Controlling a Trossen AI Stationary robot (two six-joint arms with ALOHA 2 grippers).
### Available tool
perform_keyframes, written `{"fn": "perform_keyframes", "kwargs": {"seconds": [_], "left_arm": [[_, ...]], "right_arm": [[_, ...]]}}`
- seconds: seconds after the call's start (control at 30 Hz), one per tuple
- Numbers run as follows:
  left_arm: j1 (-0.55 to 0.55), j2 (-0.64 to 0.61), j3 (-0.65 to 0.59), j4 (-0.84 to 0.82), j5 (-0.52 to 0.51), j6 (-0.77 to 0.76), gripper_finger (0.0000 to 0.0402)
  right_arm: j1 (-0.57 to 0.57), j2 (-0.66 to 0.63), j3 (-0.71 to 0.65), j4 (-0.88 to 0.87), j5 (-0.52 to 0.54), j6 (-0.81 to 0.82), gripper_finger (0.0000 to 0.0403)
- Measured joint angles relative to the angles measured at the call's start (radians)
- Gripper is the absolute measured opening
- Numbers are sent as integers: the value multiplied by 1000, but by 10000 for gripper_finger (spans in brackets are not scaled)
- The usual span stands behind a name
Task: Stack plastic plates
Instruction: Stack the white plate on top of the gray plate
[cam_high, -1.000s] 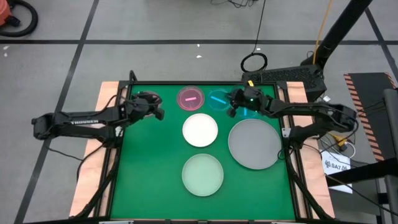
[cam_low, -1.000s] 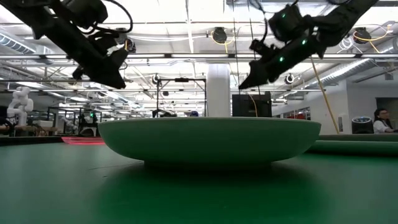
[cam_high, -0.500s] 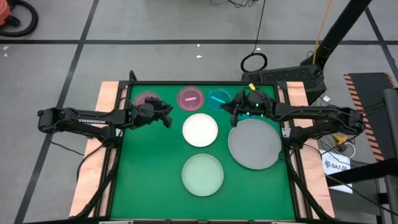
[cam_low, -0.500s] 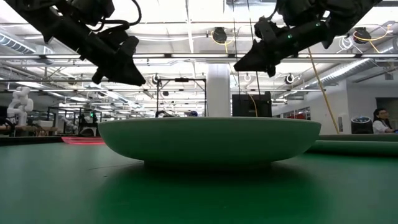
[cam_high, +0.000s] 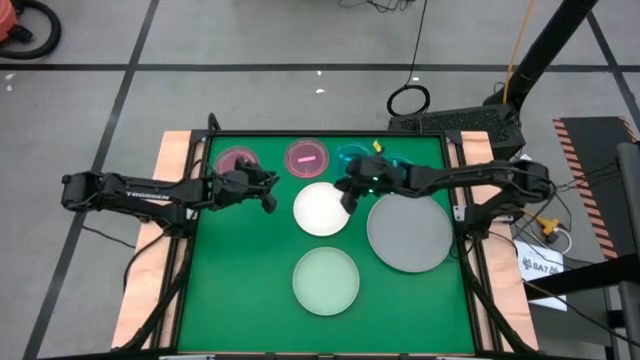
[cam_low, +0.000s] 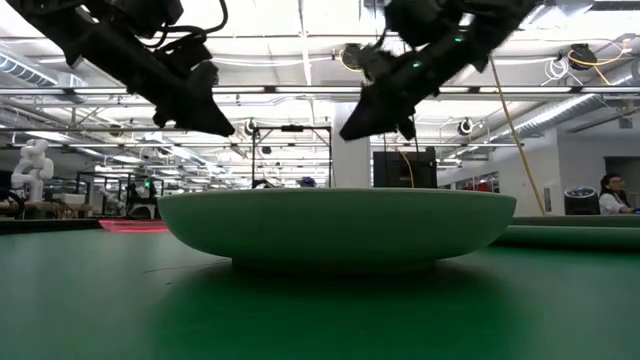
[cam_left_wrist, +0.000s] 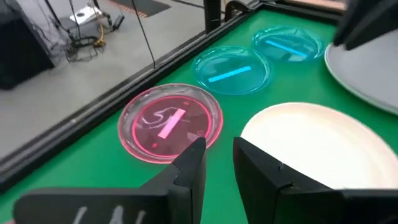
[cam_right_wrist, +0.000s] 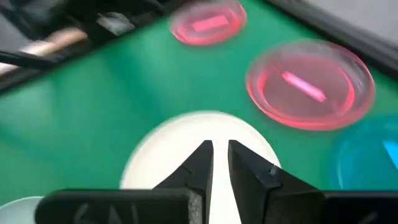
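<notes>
Seven plates lie flat on the green mat. Two pink plates (cam_high: 237, 160) (cam_high: 306, 157) and two blue plates (cam_high: 352, 157) (cam_high: 398, 168) sit along the far edge. The white plate (cam_high: 321, 210) lies at the centre, the grey plate (cam_high: 408, 232) to its right, and the pale green plate (cam_high: 326, 280) nearest. My left gripper (cam_high: 268, 192) hovers narrowly open, left of the white plate (cam_left_wrist: 323, 146). My right gripper (cam_high: 346, 194) hovers shut over that plate's right edge (cam_right_wrist: 186, 149). Both hang well above the mat in the low view (cam_low: 215, 125) (cam_low: 365, 125).
A raised black frame (cam_high: 330, 135) borders the mat, with wooden table strips (cam_high: 170, 150) outside it. Bare mat lies at the near left (cam_high: 240, 270). The right arm (cam_high: 450, 178) stretches over the second blue plate. A person (cam_low: 610, 195) sits far off in the room behind.
My left gripper moved toward the table's right and slightly nearer, uncovering the left pink plate, then stayed put. My right gripper travelled from over the blue plates toward the table's left and near side, ending at the white plate's right edge. No plate moved.
</notes>
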Motion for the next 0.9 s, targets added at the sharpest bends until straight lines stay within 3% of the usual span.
{"fn": "perform_keyframes", "kwargs": {"seconds": [0.23, 0.43, 0.6, 0.9], "left_arm": [[20, -7, 0, -37, -2, 83, 88], [73, -7, 0, -43, -9, 220, 88], [144, -6, 0, -3, -27, 365, 88], [213, -6, 0, -4, -27, 325, 88]], "right_arm": [[-8, 122, 160, -287, 58, 94, 47], [-39, 180, 171, -357, 30, 245, 53], [-56, 183, 171, -416, 45, 311, 89], [-38, 183, 171, -425, 68, 440, 135]]}}
